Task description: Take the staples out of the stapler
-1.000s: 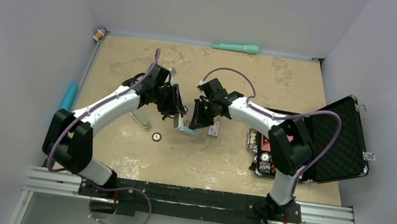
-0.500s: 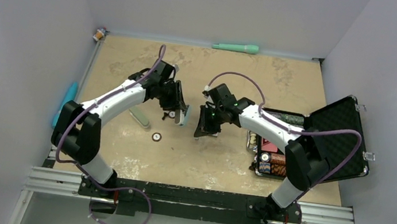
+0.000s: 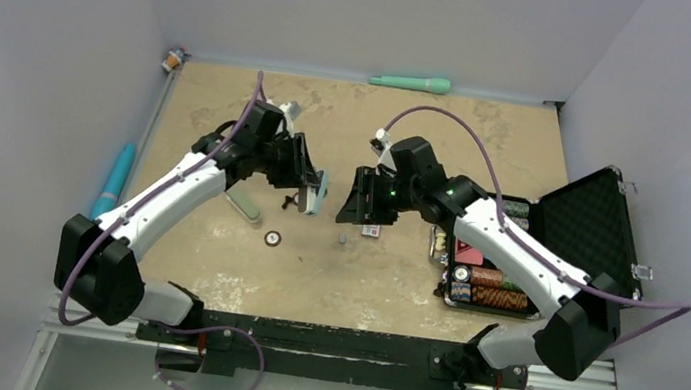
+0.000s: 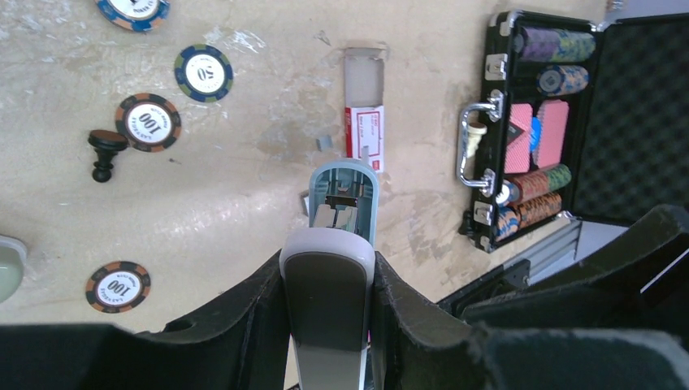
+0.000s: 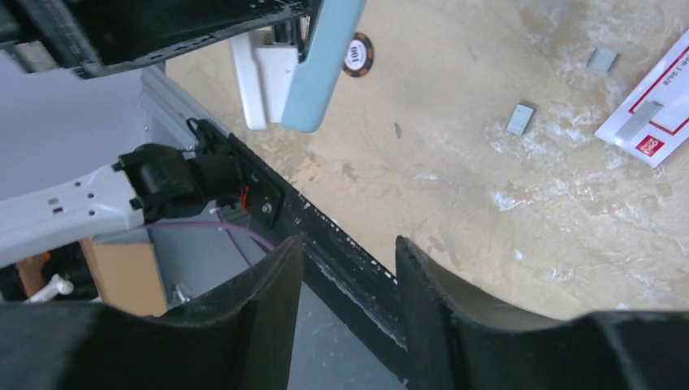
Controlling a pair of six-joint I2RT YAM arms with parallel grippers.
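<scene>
Left claw [image 4: 328, 262] is clamped on the stapler [image 4: 340, 199], one finger on each flank of its grey back. It holds the stapler clear of the bench [image 3: 491, 133] with the blue nose aimed down, and I can see metal inside the open nose. That arm stretches forward from its base and bends inward toward mid-bench. Below the stapler I count four poker chips [image 4: 147, 122] lying flat and apart, with one black pawn-shaped piece [image 4: 104, 150] on its side among them. Two short staple strips [image 5: 521, 118] lie loose on the bench near the one staple box [image 4: 364, 134], whose flap stands open. Right claw [image 5: 348, 252] faces the stapler from the other side, near but not touching, its fingers parted with nothing between them. Its arm mirrors the left, elbow out to the right. Farther right the black case [image 3: 588, 237] lies with its lid thrown back, and in it are chip stacks [image 4: 552, 45] laid in rows and two pink card decks [image 4: 552, 126].
</scene>
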